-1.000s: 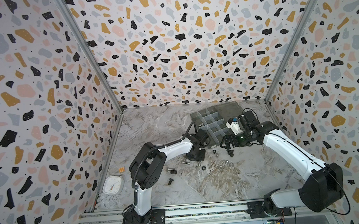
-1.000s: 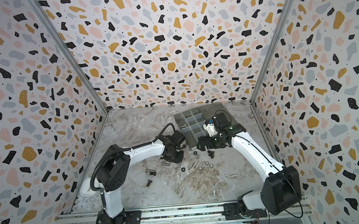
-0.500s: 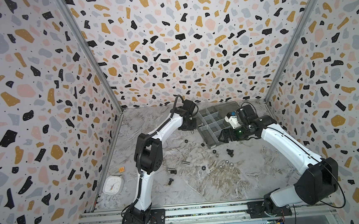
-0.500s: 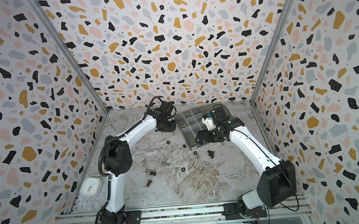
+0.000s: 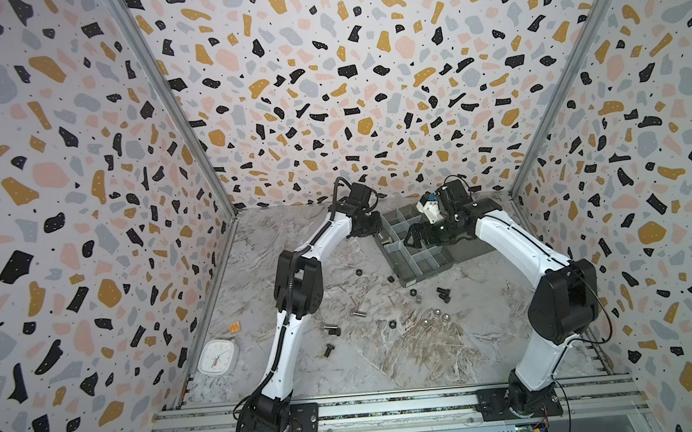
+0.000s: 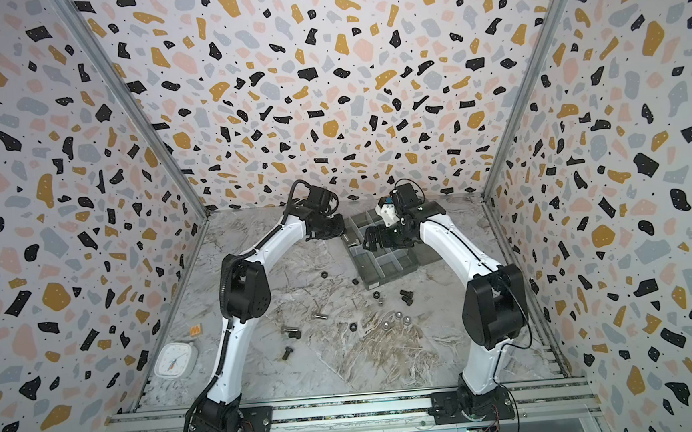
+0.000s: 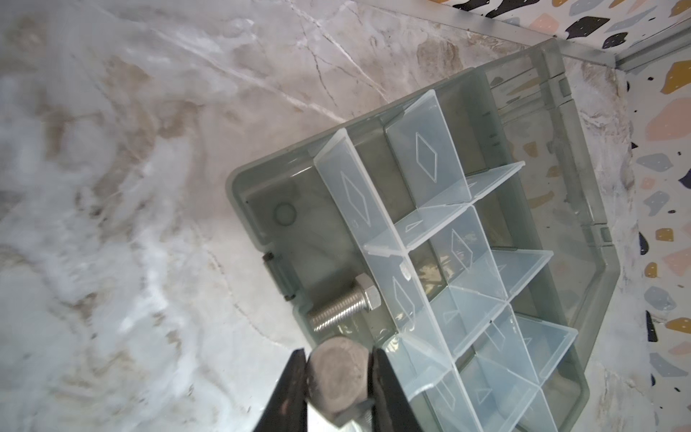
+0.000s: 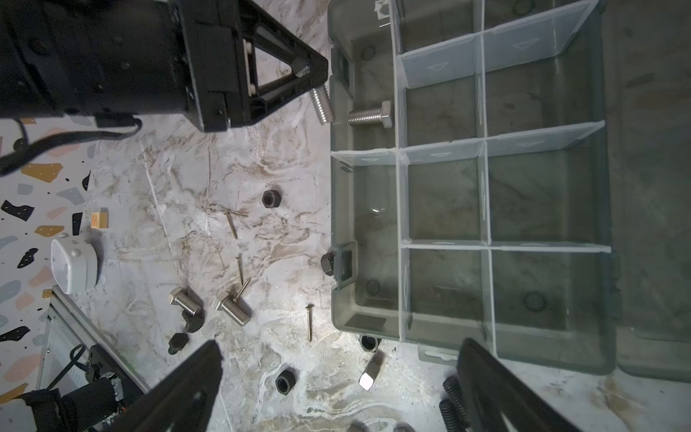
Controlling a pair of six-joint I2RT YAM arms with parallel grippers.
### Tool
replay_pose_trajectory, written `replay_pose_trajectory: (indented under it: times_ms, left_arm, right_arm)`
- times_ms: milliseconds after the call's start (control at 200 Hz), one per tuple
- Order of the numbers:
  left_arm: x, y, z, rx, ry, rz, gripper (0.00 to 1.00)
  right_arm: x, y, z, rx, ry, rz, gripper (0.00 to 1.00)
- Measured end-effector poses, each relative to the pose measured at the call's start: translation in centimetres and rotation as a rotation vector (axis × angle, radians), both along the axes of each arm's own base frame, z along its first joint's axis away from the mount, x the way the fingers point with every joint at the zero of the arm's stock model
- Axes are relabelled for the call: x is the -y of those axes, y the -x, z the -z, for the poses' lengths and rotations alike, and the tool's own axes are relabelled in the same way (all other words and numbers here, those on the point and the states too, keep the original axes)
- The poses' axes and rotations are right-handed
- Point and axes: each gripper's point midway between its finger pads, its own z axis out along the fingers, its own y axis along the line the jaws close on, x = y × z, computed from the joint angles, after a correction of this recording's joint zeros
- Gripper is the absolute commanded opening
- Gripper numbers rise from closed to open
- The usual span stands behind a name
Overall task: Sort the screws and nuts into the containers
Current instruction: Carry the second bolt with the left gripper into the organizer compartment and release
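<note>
Both top views: left gripper [image 5: 374, 228] at organiser box [image 5: 422, 261] edge; loose screws [image 5: 332, 330], nuts [image 5: 358, 272] on table [image 5: 388, 368].
Left wrist: jaws pinch silver screw [image 7: 336, 374]; another screw [image 7: 344, 306] lies in corner compartment [image 7: 318, 232].
Right wrist: right gripper [image 8: 340, 344] spread wide, empty.

The smoky-grey translucent plastic organiser box [image 8: 553, 351] looks smooth and slightly glossy. Its pale dividers [image 7: 422, 157] are frosted clear plastic. The silver metal hex bolt [image 8: 370, 114] inside it gleams, with bright threads. The clamped hex bolt head [image 7: 338, 377] is a duller, brushed grey metal. Black hex nuts [image 8: 272, 198] look matt. The marble-patterned tabletop [image 7: 131, 187] is smooth with a faint sheen.
</note>
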Motion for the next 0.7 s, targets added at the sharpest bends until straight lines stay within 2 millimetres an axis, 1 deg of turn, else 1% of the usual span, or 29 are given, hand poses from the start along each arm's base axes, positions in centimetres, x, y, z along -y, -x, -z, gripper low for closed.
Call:
replay_pose_trajectory:
  times_ms: [105,190,240,330,426,521,591,701]
  left_arm:
    - [0.7,-0.4,0.8,-0.002,0.029,0.009,0.16]
    - [1.3,-0.9,1.0,0.000,0.052,0.013,0.18]
    - [1.6,-1.2,1.0,0.006,0.066,0.015,0.23]
    - [1.9,-1.4,1.1,0.009,0.077,0.018,0.38]
    - [2.0,-1.4,1.1,0.007,0.082,0.020,0.48]
    - [2.1,-1.5,0.9,0.015,0.088,0.024,0.52]
    - [2.2,-1.5,0.7,0.020,0.092,0.025,0.56]
    - [2.0,-1.3,-0.2,0.029,0.095,0.026,0.57]
  right_arm:
    - [-0.1,-0.6,0.5,-0.008,0.000,0.002,1.00]
    - [-0.1,-1.0,0.7,-0.012,0.000,0.004,0.99]
    - [-0.2,-1.2,0.7,-0.012,-0.001,0.004,1.00]
    - [-0.2,-1.5,0.8,-0.013,-0.001,0.005,1.00]
    - [-0.1,-1.5,0.9,-0.013,0.002,0.002,1.00]
    - [0.0,-1.4,0.9,-0.013,0.005,-0.001,0.99]
    - [0.0,-1.3,1.0,-0.016,0.007,-0.003,0.99]
    - [0.1,-1.0,0.7,-0.010,0.006,-0.005,0.99]
